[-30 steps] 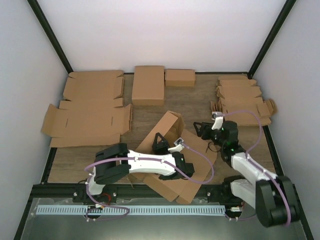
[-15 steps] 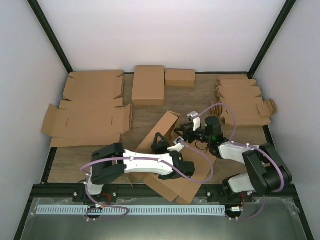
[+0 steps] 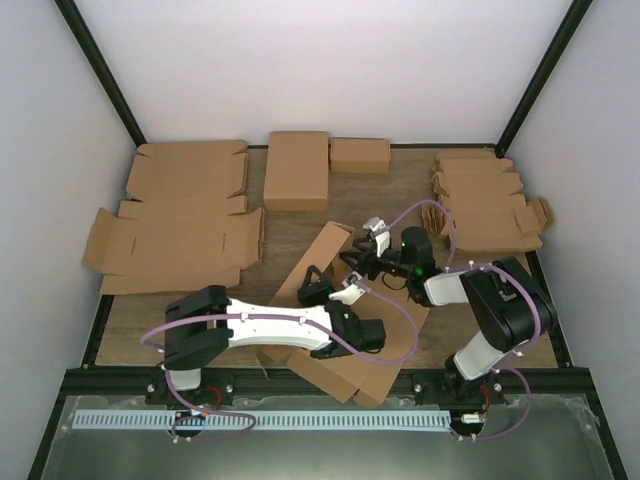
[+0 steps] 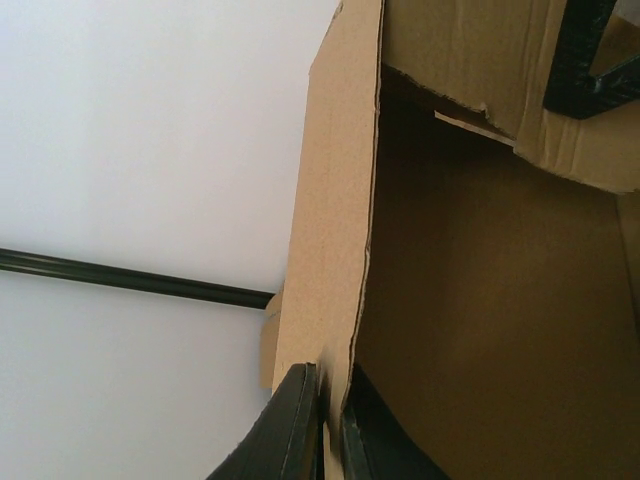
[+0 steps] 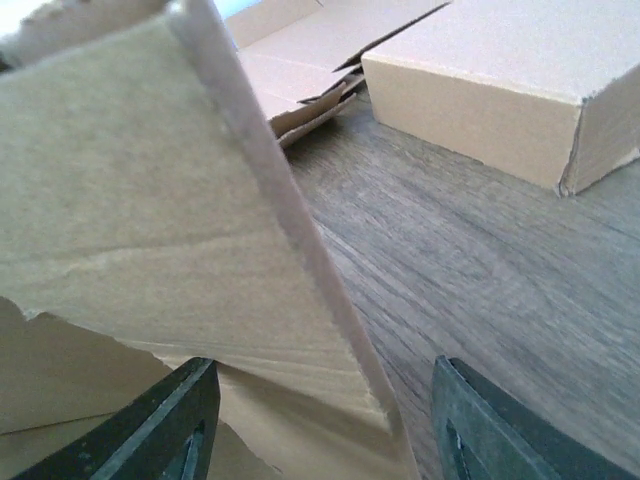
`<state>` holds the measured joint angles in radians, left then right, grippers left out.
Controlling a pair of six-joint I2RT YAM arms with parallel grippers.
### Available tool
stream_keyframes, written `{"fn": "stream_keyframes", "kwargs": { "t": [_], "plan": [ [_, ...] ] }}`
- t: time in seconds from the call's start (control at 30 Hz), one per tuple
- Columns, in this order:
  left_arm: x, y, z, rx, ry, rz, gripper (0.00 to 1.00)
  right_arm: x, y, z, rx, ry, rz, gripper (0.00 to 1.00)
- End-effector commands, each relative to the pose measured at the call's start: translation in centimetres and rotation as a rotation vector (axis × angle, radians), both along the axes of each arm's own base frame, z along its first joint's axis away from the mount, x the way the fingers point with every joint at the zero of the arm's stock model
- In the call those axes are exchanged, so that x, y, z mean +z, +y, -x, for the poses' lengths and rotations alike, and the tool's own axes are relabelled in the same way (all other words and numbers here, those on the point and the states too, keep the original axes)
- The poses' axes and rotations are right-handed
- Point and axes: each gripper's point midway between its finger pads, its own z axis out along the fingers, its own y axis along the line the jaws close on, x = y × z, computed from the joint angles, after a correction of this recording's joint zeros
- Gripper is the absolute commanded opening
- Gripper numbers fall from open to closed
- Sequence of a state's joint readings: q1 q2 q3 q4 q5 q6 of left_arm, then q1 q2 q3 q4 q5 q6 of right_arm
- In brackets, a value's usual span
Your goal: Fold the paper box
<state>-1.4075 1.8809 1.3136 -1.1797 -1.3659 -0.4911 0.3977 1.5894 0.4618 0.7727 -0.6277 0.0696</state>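
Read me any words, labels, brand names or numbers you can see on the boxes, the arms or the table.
None: no text can be read in any view.
The paper box is plain brown, with no print or label on it.
The closed boxes and the flat blanks behind it are plain too.
The arms show no legible marking; anything on them is too small to tell.

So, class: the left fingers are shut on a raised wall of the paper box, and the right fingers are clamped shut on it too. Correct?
Not quite. The left fingers are shut on the paper box wall, but the right fingers are open, straddling its edge; the right wrist view shows it.
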Motion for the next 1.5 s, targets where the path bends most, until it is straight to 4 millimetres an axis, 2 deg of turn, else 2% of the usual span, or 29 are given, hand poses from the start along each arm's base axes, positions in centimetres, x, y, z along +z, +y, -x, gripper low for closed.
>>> {"fn": "stream_keyframes", "kwargs": {
  "t": [0.0, 0.2, 0.4, 0.6, 0.67, 0.83, 0.93, 1.03, 1.13, 1.3, 1.4, 1.47],
  "plan": [
    [-2.5, -0.8, 0.8, -0.004, 0.135, 0.128, 0.07, 3.5, 1.9, -0.3, 0.073, -0.186, -0.044, 0.59],
    [-2.2, 0.0, -0.1, 0.007, 0.173, 0.221, 0.07, 4.0, 2.9, 0.3, 0.144, -0.228, -0.064, 0.43],
    [-1.5, 1.0, -0.9, 0.007, 0.229, 0.327, 0.07, 4.0, 3.3, 0.0, 0.139, -0.24, -0.04, 0.28],
    [-1.7, 0.9, -1.1, 0.001, 0.251, 0.34, 0.07, 3.9, 3.8, -0.1, 0.116, -0.251, -0.02, 0.2],
    [-1.9, 0.8, -1.1, 0.001, 0.254, 0.341, 0.07, 3.8, 4.0, -0.2, 0.107, -0.253, -0.012, 0.2],
    [-1.8, 0.6, -1.1, -0.001, 0.258, 0.359, 0.07, 3.3, 4.1, -1.4, 0.05, -0.257, 0.014, 0.39],
    [-1.8, 0.6, -1.0, 0.0, 0.258, 0.359, 0.07, 3.5, 4.4, -2.0, 0.041, -0.269, 0.015, 0.41],
    [-1.9, 0.7, -1.0, 0.001, 0.26, 0.357, 0.07, 3.5, 4.5, -2.2, 0.041, -0.273, 0.017, 0.27],
    [-1.9, 0.5, -1.0, 0.0, 0.263, 0.366, 0.07, 3.6, 4.3, -2.3, 0.028, -0.272, 0.012, 0.18],
    [-1.3, 0.1, -1.1, -0.009, 0.264, 0.395, 0.08, 3.8, 3.8, -2.6, -0.019, -0.27, 0.018, 0.07],
    [-0.6, -0.4, -1.1, -0.014, 0.277, 0.435, 0.16, 3.9, 3.3, -2.6, -0.05, -0.27, 0.029, 0.01],
    [0.4, -1.0, -1.1, -0.024, 0.301, 0.489, 0.25, 3.9, 2.8, -2.8, -0.088, -0.269, 0.044, 0.01]
  ]
}}
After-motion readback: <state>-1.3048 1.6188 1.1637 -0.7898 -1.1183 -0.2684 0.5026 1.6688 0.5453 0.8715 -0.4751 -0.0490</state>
